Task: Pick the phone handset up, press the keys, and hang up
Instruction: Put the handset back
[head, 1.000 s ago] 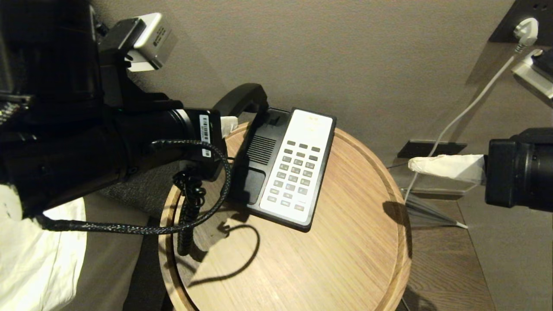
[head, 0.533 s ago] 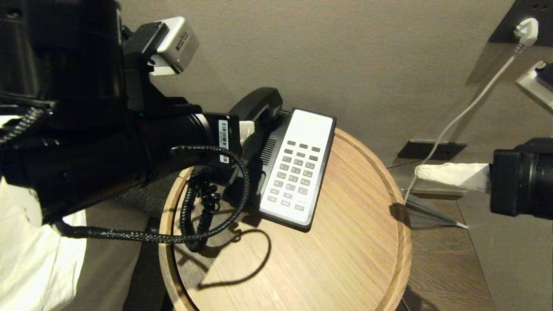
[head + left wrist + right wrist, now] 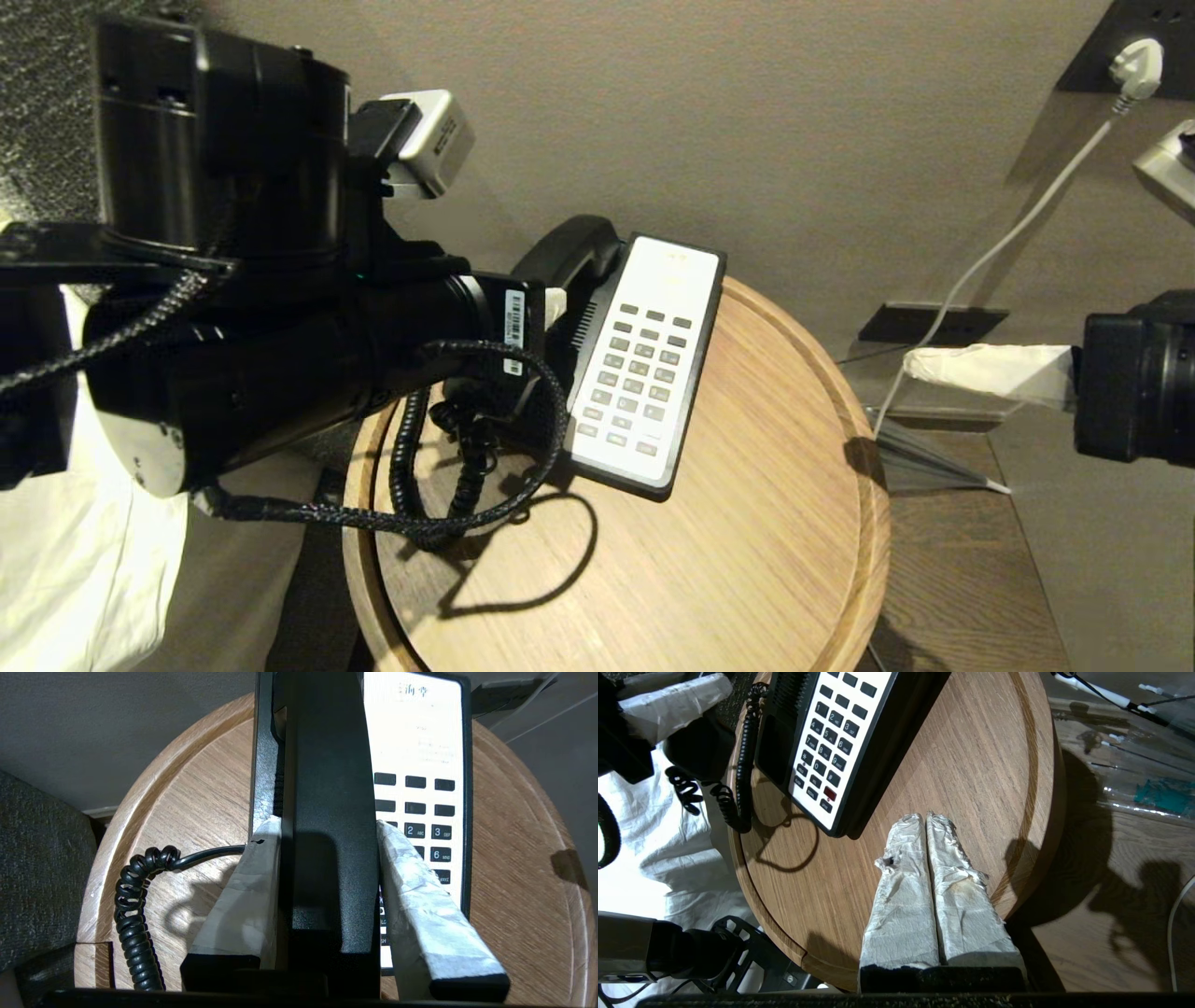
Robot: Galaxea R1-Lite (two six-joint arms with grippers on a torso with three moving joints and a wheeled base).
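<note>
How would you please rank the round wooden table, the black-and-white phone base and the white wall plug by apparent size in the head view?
Largest to smallest in the head view:
1. Round wooden table
2. Black-and-white phone base
3. White wall plug
The plug sits farther from the camera, so its true size is less certain.

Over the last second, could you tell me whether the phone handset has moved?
Yes. The phone handset, clamped in the left gripper, has shifted rightward and down toward the phone base, whose keypad stayed put on the round table.
</note>
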